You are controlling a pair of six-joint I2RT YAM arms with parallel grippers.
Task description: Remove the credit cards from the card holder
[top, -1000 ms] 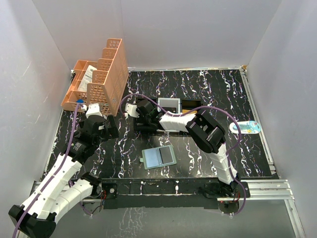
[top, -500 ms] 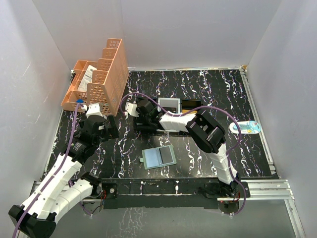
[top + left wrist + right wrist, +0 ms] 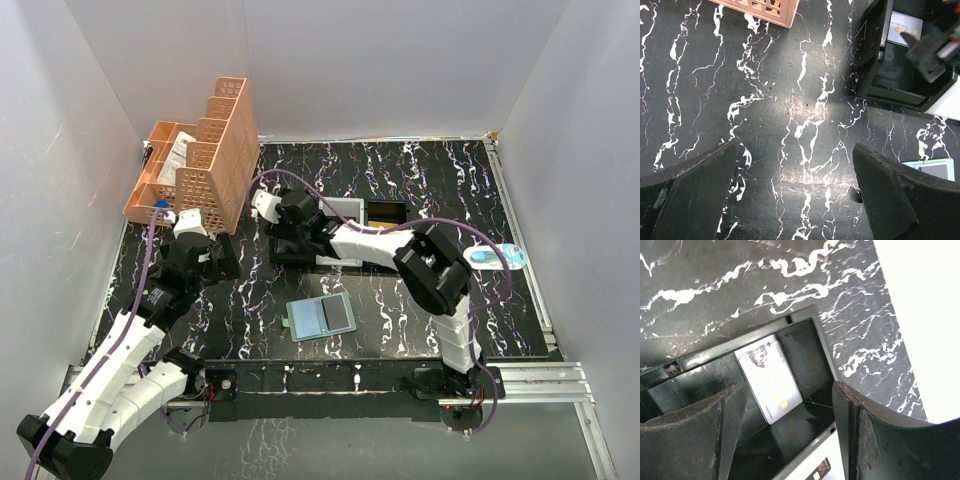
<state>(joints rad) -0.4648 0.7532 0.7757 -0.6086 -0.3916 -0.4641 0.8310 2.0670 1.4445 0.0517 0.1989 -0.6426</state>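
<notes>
The card holder (image 3: 320,316) lies open on the table in front of the arms, showing two pale blue-grey panels; its corner shows in the left wrist view (image 3: 935,167). My right gripper (image 3: 290,232) is open and empty over the left compartment of the black-and-white tray (image 3: 352,203). In the right wrist view the gripper (image 3: 787,390) has its jaws on either side of a white card (image 3: 769,379) lying in that black compartment (image 3: 740,347). A second card (image 3: 815,469) shows at the bottom edge. My left gripper (image 3: 222,262) is open and empty over bare table (image 3: 795,150).
The orange lattice organiser (image 3: 205,165) (image 3: 765,7) stands at the back left, its foot just above my left gripper. The tray (image 3: 872,60) is to the left gripper's upper right. A blue-and-white object (image 3: 497,256) lies at the table's right edge. White walls enclose the table.
My right arm has shifted: its wrist has lifted slightly over the tray and its elbow has swung right. The left arm and the card holder have not moved.
</notes>
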